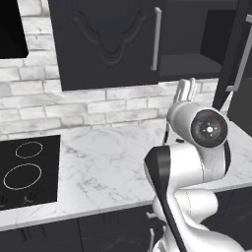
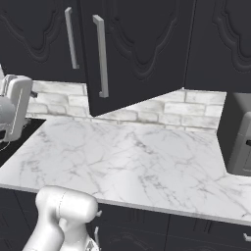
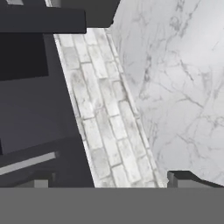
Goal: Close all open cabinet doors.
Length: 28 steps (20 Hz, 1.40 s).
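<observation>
One tall black cabinet door (image 2: 139,49) stands swung out over the counter, its long silver handle (image 2: 101,55) facing me; it also runs along the right edge of the left base view as the open door (image 1: 235,64). Behind it the cabinet's dark inside (image 1: 197,42) shows. The door to its left (image 1: 106,42) is shut. My gripper (image 1: 186,89) hangs above the counter just below the open cabinet, left of the swung-out door and apart from it. In the hand view the gripper (image 3: 111,181) is open, with nothing between its fingertips (image 3: 183,177).
A white marble counter (image 1: 98,162) runs along a pale brick wall (image 1: 98,106). A black cooktop (image 1: 27,170) lies at the left. A grey appliance (image 2: 241,142) stands at the counter's right end. Another shut upper door (image 2: 220,39) is at the right.
</observation>
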{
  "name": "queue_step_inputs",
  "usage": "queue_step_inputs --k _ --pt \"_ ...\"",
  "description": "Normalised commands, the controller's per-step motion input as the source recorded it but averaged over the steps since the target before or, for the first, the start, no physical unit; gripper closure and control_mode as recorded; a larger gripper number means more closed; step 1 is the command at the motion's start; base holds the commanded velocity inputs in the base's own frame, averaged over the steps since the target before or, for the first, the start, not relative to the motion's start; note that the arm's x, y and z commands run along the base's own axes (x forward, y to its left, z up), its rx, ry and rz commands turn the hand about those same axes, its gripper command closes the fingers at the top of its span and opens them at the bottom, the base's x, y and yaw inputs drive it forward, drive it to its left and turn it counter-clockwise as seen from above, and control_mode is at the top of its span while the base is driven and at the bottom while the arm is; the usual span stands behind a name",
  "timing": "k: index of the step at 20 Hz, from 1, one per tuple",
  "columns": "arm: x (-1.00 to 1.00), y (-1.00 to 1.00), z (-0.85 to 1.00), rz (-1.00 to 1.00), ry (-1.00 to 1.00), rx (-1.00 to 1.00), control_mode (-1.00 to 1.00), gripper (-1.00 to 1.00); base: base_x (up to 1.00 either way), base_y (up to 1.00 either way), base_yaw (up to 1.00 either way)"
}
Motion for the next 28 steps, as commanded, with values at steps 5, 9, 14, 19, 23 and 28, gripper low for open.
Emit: queue_step_inputs --k 5,9,14,19,23,28 --pt "-0.43 -0.30 0.06 -0.17 0.07 0.00 -1.00 -1.00 0.00 0.00 0.00" --pt "-0.42 -0.29 0.02 -0.18 0.08 0.00 -1.00 -1.00 0.00 0.00 0.00" --pt "-0.42 -0.33 0.02 -0.17 0.04 0.00 -1.00 -1.00 0.00 0.00 0.00" --pt "-0.35 -0.36 0.01 -0.19 0.04 0.00 -1.00 -1.00 0.00 0.00 0.00" --pt "-0.24 -0.40 0.00 -0.21 0.05 0.00 -1.00 -1.00 0.00 0.00 0.00" --pt "-0.25 -0.37 0.00 -0.21 0.02 0.00 -1.00 -1.00 0.00 0.00 0.00"
